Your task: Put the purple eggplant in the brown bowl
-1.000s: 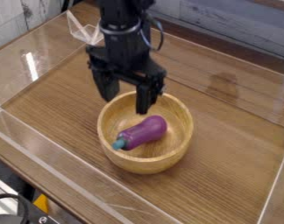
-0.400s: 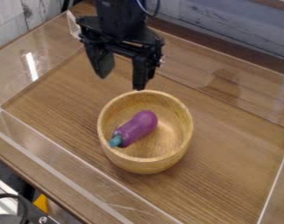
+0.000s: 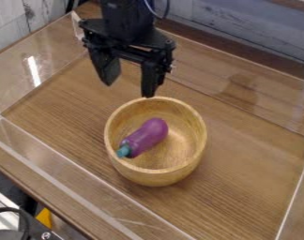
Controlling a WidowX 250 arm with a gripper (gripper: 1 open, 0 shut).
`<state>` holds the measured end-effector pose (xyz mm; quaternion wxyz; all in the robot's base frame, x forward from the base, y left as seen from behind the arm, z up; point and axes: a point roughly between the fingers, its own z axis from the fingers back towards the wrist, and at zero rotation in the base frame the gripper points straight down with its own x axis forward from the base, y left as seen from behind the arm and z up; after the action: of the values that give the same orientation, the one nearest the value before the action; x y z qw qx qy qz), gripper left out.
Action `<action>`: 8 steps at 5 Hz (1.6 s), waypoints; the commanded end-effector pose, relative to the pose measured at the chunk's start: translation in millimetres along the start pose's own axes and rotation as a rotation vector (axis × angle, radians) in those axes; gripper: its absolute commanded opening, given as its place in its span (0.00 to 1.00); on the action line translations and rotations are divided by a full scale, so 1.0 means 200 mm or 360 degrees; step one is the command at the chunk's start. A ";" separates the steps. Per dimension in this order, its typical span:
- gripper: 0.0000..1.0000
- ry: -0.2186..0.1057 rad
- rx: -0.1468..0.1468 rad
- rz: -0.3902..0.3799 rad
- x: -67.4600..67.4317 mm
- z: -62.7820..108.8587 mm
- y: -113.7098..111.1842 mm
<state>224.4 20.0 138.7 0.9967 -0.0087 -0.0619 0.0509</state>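
Resting inside the brown bowl (image 3: 158, 142), the purple eggplant (image 3: 144, 137) lies tilted on the bowl's floor with its teal stem cap toward the near-left rim. Above and behind the bowl's far rim, the gripper (image 3: 129, 82) hangs pointing down with its jaws spread wide and nothing between them, clear of both bowl and eggplant. Bowl stands on the wooden table (image 3: 255, 131).

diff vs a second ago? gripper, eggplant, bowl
The gripper has lifted up and away from the brown bowl, jaws open and empty; a second ago its fingers hung just over the bowl's far rim. Most of that rise came early, and it has barely shifted since. The purple eggplant stays lying inside the bowl, teal cap toward the near left. The bowl has not moved.
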 end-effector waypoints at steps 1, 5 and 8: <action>1.00 -0.0061 0.0011 0.0024 0.01 0.02 0.01; 1.00 -0.0066 0.0024 0.0064 -0.02 0.03 0.00; 1.00 -0.0094 0.0033 0.0099 0.02 0.06 0.01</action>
<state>219.4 19.2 140.0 0.9944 -0.0015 -0.0682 0.0810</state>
